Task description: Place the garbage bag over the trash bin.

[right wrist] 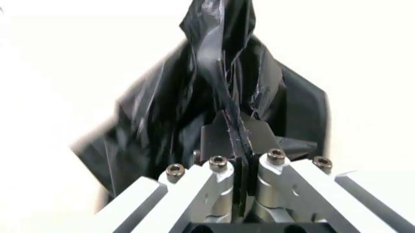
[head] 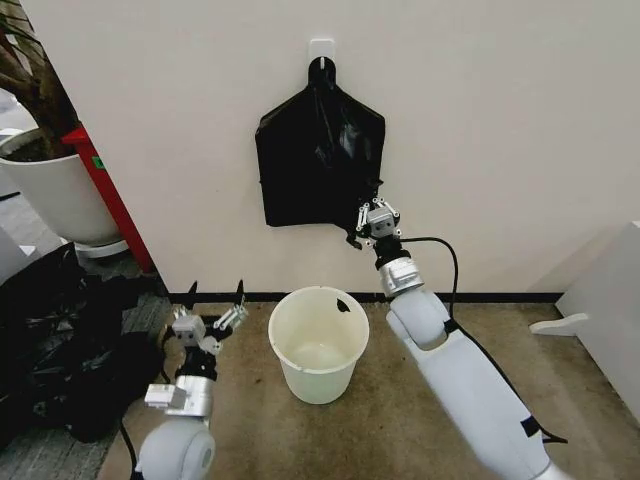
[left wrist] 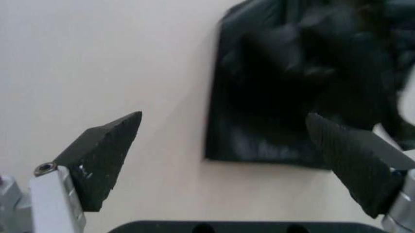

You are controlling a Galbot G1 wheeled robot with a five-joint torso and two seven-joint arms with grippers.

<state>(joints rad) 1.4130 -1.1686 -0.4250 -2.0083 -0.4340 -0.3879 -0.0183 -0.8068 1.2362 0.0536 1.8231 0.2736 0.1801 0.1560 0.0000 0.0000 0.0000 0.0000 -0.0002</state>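
A flat black bundle point(head: 318, 160) hangs by its pinched top from a hook point(head: 322, 50) on the wall. My right gripper point(head: 358, 226) is raised to the bundle's lower right corner. It is shut on a ridge of thin glossy black film, the garbage bag point(right wrist: 217, 73), drawn out from the bundle's front toward the gripper point(right wrist: 234, 133). The trash bin point(head: 290, 312), a cream-white bucket, stands upright on the floor below the bundle. My left gripper point(head: 215, 292) is low, left of the bin, open and holding nothing, with its fingers point(left wrist: 104, 160) pointing at the bundle point(left wrist: 292, 87).
A large heap of black plastic point(head: 60, 340) lies on the floor at the left. Behind it stand a big white plant pot point(head: 55, 185) and a red post point(head: 110, 200). A white cabinet point(head: 610, 310) stands at the right. A small dark scrap point(head: 343, 303) sits at the bin's rim.
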